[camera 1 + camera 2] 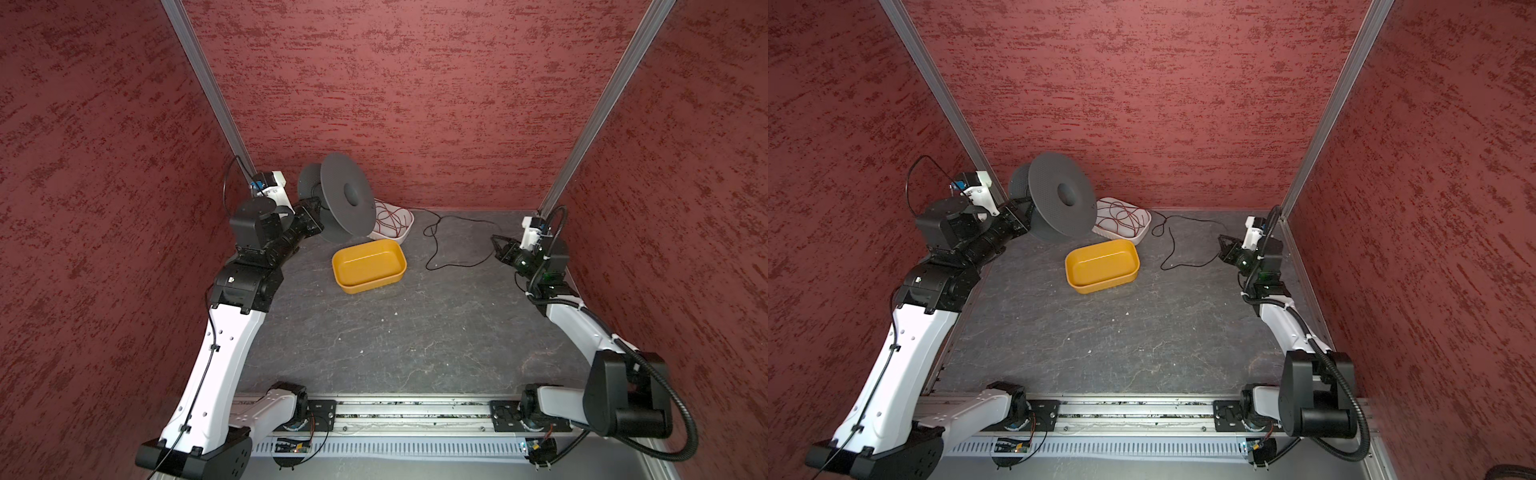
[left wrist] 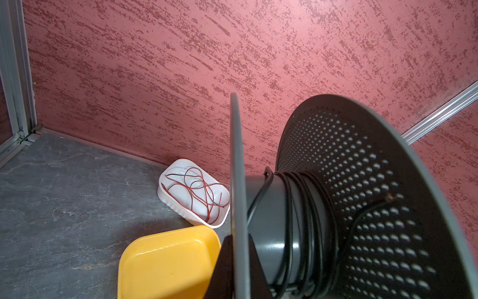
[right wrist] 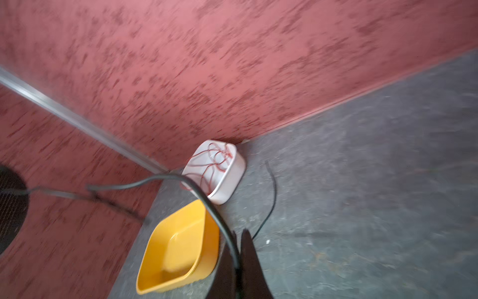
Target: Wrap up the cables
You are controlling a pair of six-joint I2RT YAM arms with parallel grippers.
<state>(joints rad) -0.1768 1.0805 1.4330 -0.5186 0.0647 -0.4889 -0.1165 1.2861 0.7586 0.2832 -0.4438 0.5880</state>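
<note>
The left gripper (image 2: 239,248) is clamping shut on the rim of one flange of the spool (image 1: 345,199), holding it off the table (image 1: 395,332) with its axis roughly level, probably so that the hub is hanging free to take turns of wire. The left wrist view is showing what both top views are missing: several turns of the cable (image 2: 307,207) are already lying around the hub, and a wire end is poking through the perforated flange, seemingly as an anchor. From above, the near flange is hiding all of that. Just right of the spool, a white tray (image 1: 399,237) against the back wall is holding a loose red wire (image 1: 390,220), and an empty yellow tray (image 1: 370,282) is sitting in front of it; neither is touching the black wire. Further right, the unwound part of the cable (image 1: 432,249) is hanging in slack loops above the table, running out from behind the spool towards the right gripper (image 1: 496,243). That gripper is closing tight on the cable (image 3: 219,220), judging from the right wrist view, where the wire is passing between the two pressed-together fingers; it is likely gripping there to guide the slack onto the hub. This view is blurred, so the exact pinch point is hard to tell, while only the top views are showing how much slack is waiting.
</note>
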